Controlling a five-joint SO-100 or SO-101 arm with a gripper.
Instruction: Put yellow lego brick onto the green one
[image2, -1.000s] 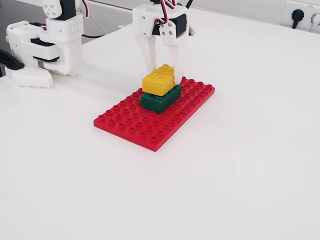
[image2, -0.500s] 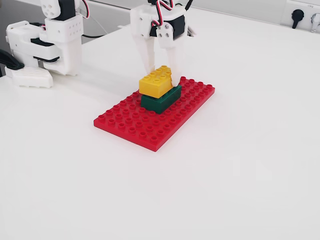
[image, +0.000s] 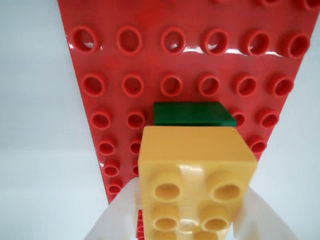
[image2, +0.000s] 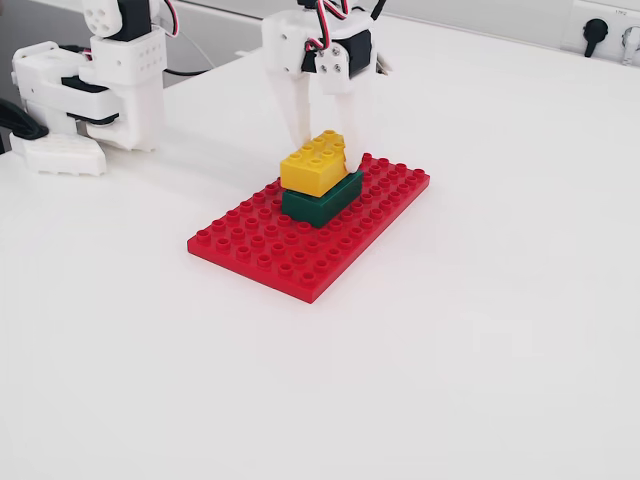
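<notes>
No readable text, label, brand or number appears in either view.

glossy plastic yellow lego brick (image: 195, 165), red baseplate (image: 175, 60); smooth matt white table (image2: 480, 330).

Yellow lego brick (image2: 315, 162) sits askew atop green one (image2: 322, 199).

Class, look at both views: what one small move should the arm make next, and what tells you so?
Probably press straight down a little, then let go. The yellow lego brick sits on the green brick but looks slightly tilted and skewed, not fully seated. The gripper is closed on the yellow brick's far end, so a gentle downward push should seat it.
</notes>
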